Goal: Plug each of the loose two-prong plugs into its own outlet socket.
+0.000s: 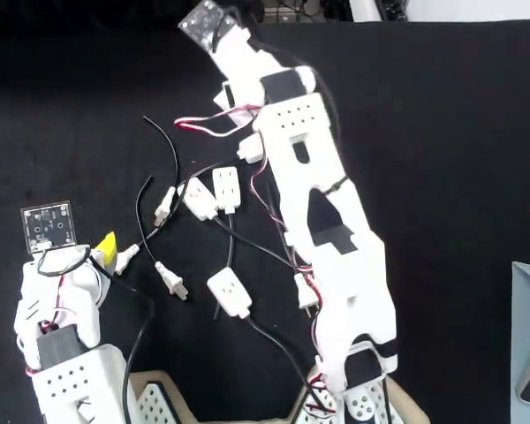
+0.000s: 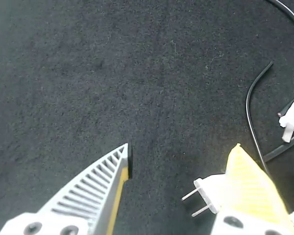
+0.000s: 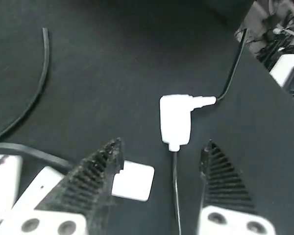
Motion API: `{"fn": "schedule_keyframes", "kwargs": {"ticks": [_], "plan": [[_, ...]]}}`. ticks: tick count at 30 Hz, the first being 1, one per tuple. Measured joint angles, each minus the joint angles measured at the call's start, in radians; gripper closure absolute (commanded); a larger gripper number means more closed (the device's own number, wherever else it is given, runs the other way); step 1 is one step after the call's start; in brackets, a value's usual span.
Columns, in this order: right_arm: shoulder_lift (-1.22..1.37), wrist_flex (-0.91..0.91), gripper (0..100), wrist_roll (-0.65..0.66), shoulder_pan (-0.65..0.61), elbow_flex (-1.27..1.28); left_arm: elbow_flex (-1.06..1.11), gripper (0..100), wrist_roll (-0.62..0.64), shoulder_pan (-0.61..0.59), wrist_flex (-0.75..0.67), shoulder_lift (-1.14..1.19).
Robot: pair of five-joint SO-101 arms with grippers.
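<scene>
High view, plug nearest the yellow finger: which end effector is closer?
Left. The left end effector is open with the plug beside its yellow finger; the right end effector is far off.

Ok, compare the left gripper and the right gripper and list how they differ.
The left gripper has one yellow finger and one pale one; the right gripper has two dark fingers. A two-prong plug lies beside the left gripper's yellow finger; a corded white L-shaped piece lies on the table in line with the right gripper's gap. Both are open and hold nothing.
</scene>
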Motion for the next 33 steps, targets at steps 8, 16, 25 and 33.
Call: {"fn": "schedule_keyframes", "kwargs": {"ticks": [8,16,25,33], "plan": [[0.000,0.428,84.5,-0.018,0.000,-0.361,0.000,69,0.000,0.000,0.000,0.000],[-0.015,0.437,96.7,-0.143,0.046,-0.384,0.000,69,0.000,0.000,0.000,0.000],[-0.388,0.439,96.7,-0.244,0.048,0.091,-0.095,69,-0.021,0.000,0.109,0.000],[-0.706,0.423,96.7,-0.288,0.037,0.631,-0.356,69,-0.095,0.150,0.339,0.000]]}}
